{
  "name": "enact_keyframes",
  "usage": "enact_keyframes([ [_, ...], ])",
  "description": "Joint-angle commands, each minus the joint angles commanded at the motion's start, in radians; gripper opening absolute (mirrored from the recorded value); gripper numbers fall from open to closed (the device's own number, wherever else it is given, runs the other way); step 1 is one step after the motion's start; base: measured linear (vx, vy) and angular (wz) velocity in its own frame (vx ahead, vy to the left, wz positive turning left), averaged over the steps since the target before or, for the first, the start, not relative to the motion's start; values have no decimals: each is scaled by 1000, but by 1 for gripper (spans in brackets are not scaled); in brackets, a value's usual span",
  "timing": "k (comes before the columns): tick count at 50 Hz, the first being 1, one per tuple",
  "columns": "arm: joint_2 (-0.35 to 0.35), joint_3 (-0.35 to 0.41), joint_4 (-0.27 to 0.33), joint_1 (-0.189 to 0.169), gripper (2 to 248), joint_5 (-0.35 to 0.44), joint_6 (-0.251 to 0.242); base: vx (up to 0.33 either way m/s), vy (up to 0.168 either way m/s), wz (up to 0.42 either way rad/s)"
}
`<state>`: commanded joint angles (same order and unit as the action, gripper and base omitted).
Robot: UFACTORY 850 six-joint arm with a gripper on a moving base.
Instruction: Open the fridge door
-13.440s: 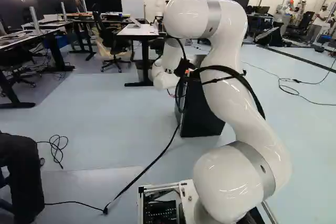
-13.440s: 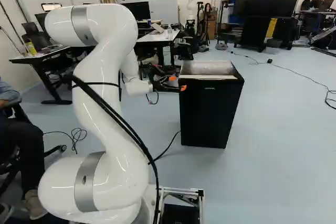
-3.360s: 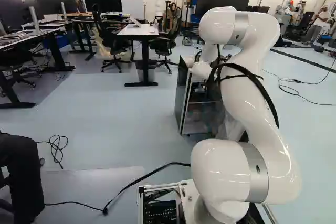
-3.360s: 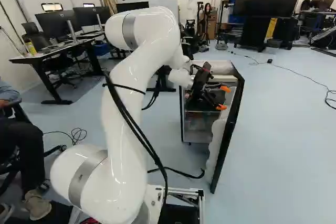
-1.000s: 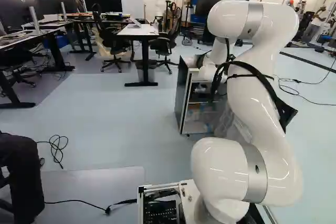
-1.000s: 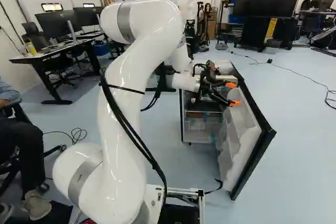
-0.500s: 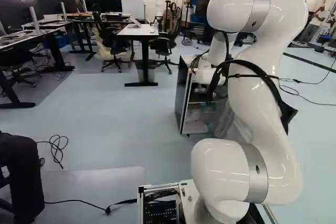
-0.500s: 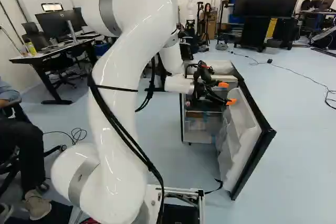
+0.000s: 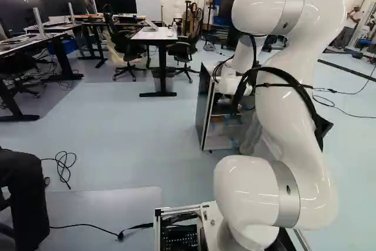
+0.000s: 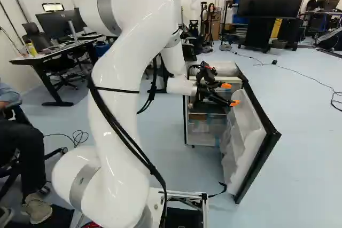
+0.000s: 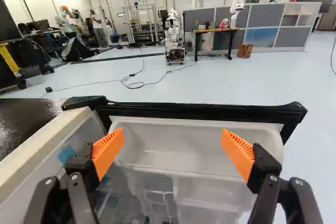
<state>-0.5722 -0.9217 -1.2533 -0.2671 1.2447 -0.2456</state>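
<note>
The gripper (image 10: 231,94) has its jaws spread wide, the orange pads (image 11: 107,150) well apart. The door (image 10: 259,156) stands open, swung out from the fridge (image 9: 203,107). Its black edge runs across just ahead of the jaws; its pale inner face, with the moulded shelves (image 11: 173,153), shows in the gap between them and drops away below. The fridge's dark top (image 11: 26,121) lies off to one side, past one finger. Whether either pad touches the door, I cannot tell.
</note>
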Motion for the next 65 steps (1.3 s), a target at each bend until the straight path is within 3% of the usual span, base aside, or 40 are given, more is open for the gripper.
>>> enact_keyframes([
  [33,98,97,145,31,247,-43,28,0,0,0],
  [65,274,269,404,86,247,-120,79,0,0,0],
])
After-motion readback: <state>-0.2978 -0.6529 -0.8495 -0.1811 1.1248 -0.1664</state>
